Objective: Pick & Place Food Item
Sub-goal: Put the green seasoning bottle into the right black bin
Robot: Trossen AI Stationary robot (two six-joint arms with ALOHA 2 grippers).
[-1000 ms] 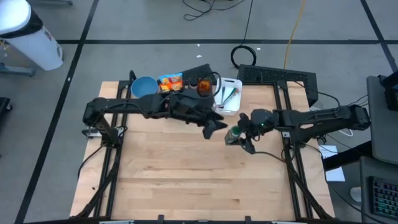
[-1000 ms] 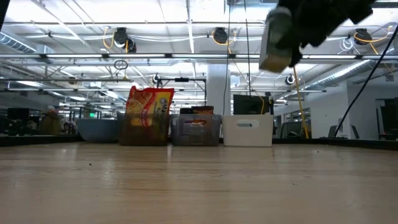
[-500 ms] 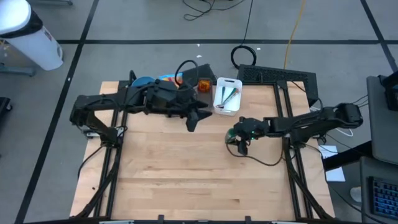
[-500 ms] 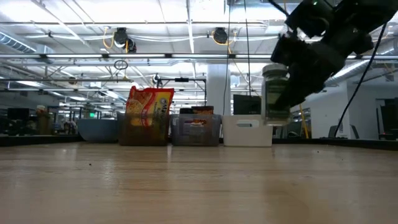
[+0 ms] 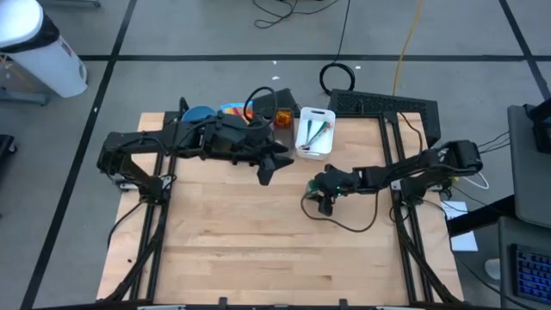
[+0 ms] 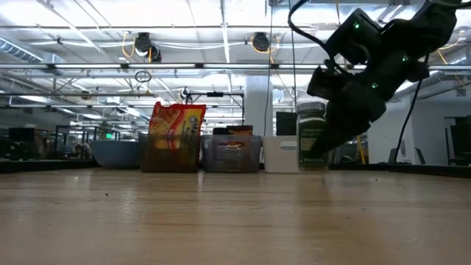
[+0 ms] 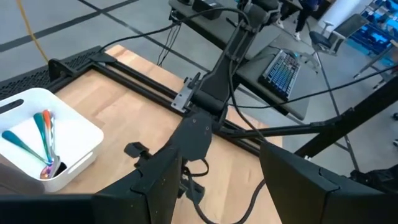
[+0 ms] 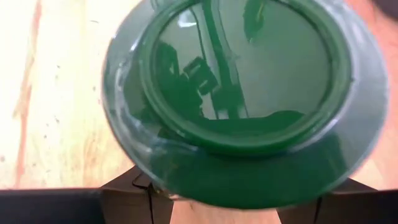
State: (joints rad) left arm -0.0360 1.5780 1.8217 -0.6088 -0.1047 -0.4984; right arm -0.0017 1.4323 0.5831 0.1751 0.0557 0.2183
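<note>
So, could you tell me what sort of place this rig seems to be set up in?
Probably a large lab or industrial workshop: the wooden table stands on a grey concrete floor, exposed ceiling pipes and lights run overhead, and a keyboard sits on a desk nearby.

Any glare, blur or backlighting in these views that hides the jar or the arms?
Right wrist view: the green-lidded jar fills the frame, its rim soft, its lid mirroring the arm. Low view: bright ceiling lights behind leave the right gripper a dark silhouette; the jar stays readable. High view: even light, no harsh shadows on the table. Left wrist view: sharp, with the near jaws dark.
</note>
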